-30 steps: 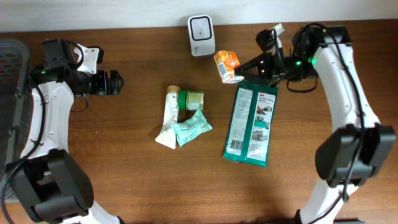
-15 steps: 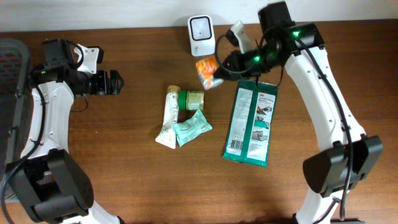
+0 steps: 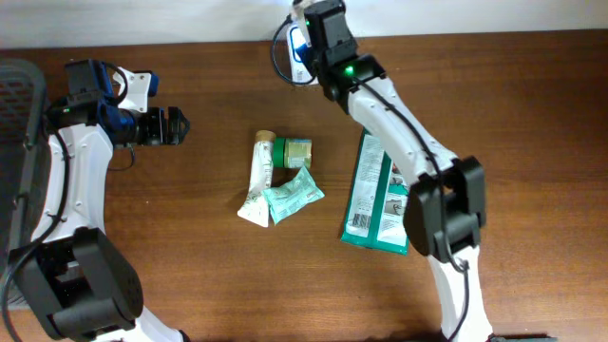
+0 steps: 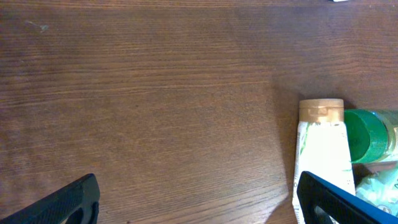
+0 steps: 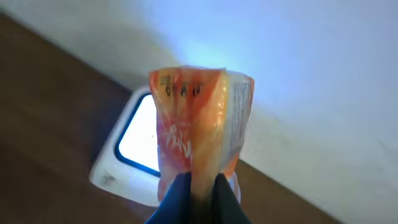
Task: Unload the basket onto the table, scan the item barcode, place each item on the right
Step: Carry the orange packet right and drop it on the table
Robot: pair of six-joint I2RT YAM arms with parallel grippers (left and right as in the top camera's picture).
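the right end effector [image 5: 199, 190] is pressed together on one edge of the orange packet [image 5: 199, 124], holding it just in front of the lit white scanner [image 5: 127, 155] at the back edge of the desk [image 3: 190, 266]. the left end effector [image 3: 179, 125] hovers spread wide, holding nothing, well apart from the scanner.

A robotics lab bench set up as a mock shop checkout: a wood-grain table [image 3: 190, 275] against a plain white wall [image 3: 142, 19], a left arm [image 3: 81, 157] and right arm [image 3: 394, 123] at its sides, a lit scanner [image 5: 134, 146] at top centre, and a tube [image 3: 257, 185] and wipes pack [image 3: 370, 209] mid-frame. A mesh chair [image 3: 13, 104] sits at the left edge.
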